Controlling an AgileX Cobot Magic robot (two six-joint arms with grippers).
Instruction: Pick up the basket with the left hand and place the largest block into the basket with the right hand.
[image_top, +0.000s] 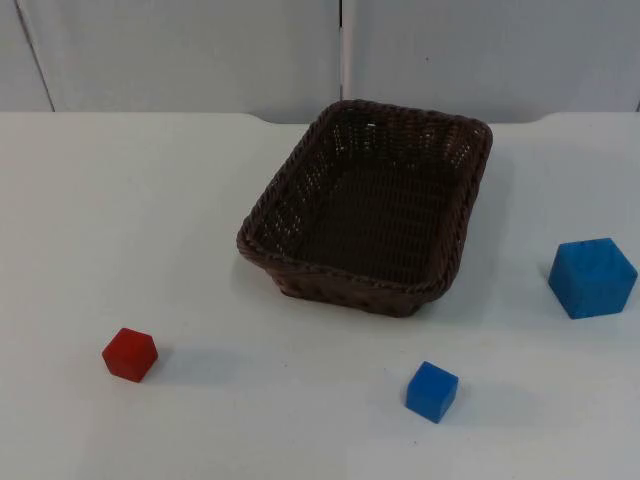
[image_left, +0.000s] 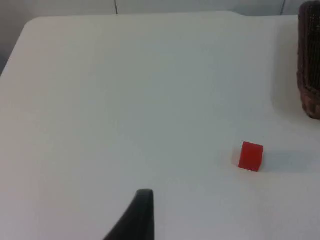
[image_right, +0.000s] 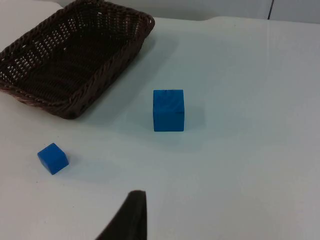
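Nothing gripped yet, and I cannot tell how my left gripper (image_left: 142, 210) or right gripper (image_right: 132, 212) stand. The dark woven basket (image_top: 372, 205) sits mid-table; I should take its braided near rim squarely. The large blue block (image_right: 168, 110), smooth-faced and sharp-edged, waits right of it.
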